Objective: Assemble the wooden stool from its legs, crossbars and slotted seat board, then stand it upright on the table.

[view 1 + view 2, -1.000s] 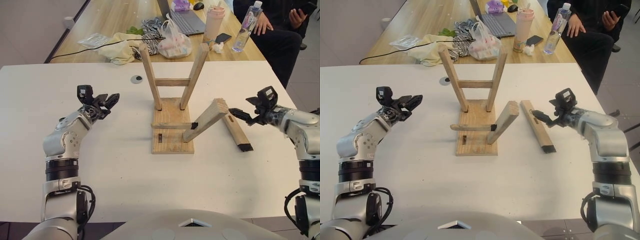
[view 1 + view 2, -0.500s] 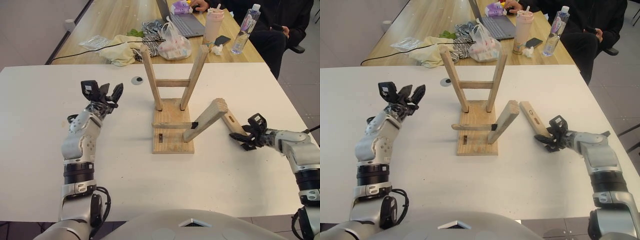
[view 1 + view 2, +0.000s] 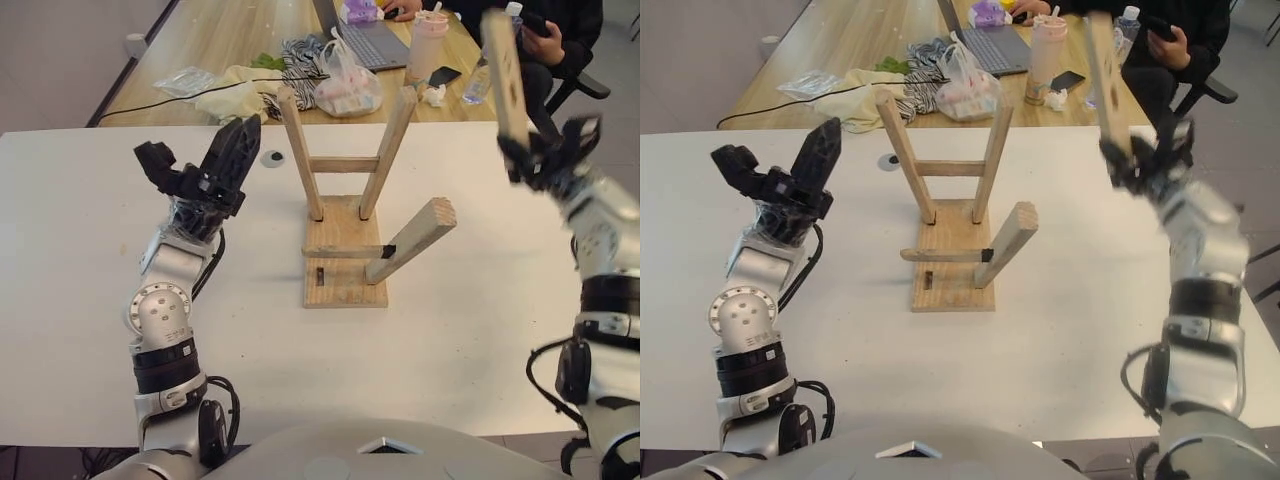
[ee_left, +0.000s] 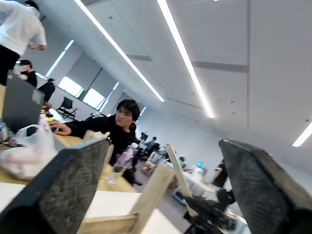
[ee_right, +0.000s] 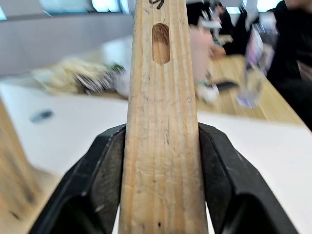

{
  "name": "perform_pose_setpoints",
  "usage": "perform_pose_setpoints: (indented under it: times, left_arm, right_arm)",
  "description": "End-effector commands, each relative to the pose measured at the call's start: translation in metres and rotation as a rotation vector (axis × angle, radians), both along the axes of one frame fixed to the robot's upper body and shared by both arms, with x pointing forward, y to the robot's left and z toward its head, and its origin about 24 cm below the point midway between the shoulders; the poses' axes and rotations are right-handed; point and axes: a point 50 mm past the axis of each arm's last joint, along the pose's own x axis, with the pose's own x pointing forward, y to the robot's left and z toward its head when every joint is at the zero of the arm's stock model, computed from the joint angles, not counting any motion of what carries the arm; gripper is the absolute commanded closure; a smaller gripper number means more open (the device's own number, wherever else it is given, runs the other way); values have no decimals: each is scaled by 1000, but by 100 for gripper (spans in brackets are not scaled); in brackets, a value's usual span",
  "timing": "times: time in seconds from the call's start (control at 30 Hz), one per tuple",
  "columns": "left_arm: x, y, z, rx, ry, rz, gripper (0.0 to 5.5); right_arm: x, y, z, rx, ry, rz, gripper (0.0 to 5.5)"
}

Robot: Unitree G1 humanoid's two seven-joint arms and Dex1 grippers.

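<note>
The slotted seat board [image 3: 345,290] lies flat mid-table. Two legs joined by a crossbar [image 3: 344,164] stand in its far end. A third leg [image 3: 412,240] leans at its right edge, with a second crossbar [image 3: 340,251] running left from it. My right gripper [image 3: 545,160] is raised at the far right, shut on the fourth wooden leg [image 3: 505,70], which points up. That leg [image 5: 163,122] sits between both fingers [image 5: 97,185], its slot showing. My left gripper [image 3: 195,160] is raised left of the stool, open wide and holding nothing; its fingers [image 4: 68,195] frame the stool parts.
A small round disc [image 3: 272,158] lies on the white table [image 3: 120,300] behind the left gripper. The wooden table [image 3: 220,40] beyond holds a plastic bag [image 3: 347,85], cloths, a laptop, a pink cup [image 3: 428,45] and a bottle.
My right gripper has closed on the leg that lay on the table and lifted it upright at the far right. My left arm has risen and its gripper has opened wider.
</note>
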Motion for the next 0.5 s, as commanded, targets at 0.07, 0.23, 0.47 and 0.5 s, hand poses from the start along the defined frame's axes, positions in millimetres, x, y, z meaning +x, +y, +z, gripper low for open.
perform_pose_setpoints:
  times: [0.07,0.23,0.47,0.5]
  left_arm:
    - [-4,-32,60,-42,-219,-260,53]
    - [2,-49,86,-24,-305,-290,16]
    - [-8,-54,88,-59,-366,-383,65]
    - [-10,-53,88,-68,-373,-392,81]
  right_arm:
    - [-31,75,88,42,-209,622,348]
    - [-56,104,78,-42,-137,942,348]
    - [-72,107,55,-110,15,1104,348]
    - [-71,105,54,-114,24,1103,348]
